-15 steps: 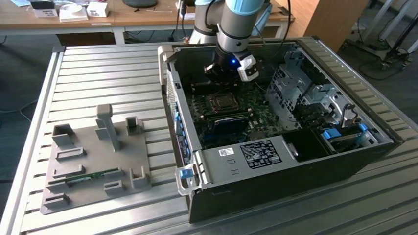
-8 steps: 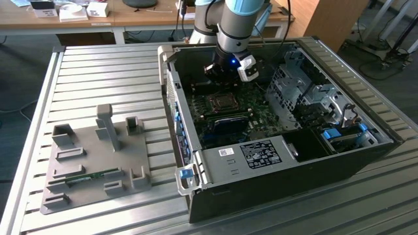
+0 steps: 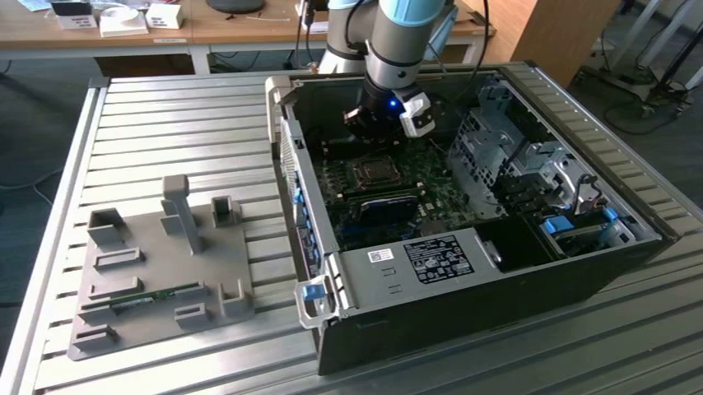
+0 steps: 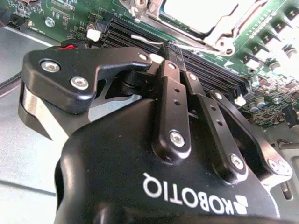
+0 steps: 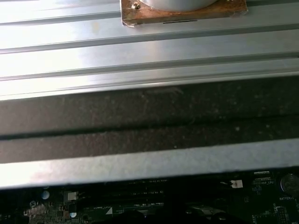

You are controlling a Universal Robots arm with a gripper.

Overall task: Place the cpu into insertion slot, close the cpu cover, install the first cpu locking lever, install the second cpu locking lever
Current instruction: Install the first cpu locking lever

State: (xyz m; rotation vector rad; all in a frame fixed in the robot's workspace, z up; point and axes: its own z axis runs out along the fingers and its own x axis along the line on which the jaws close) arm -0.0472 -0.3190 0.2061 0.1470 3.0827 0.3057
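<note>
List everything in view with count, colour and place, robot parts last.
computer case: one, black, on the table
table: one, silver, slatted
motherboard: one, green, inside the case
insertion slot: one, dark, metal-rimmed, on the motherboard
cpu: one, silver-grey, in the insertion slot
cpu cover: one, silvery, framing the cpu
memory slots: several, black, beside the insertion slot
fixture tray: one, grey, exterior view's left of the case
labelled box: one, grey, inside the case
arm: one, grey and blue, above the case
gripper: one, black, over the motherboard
</note>
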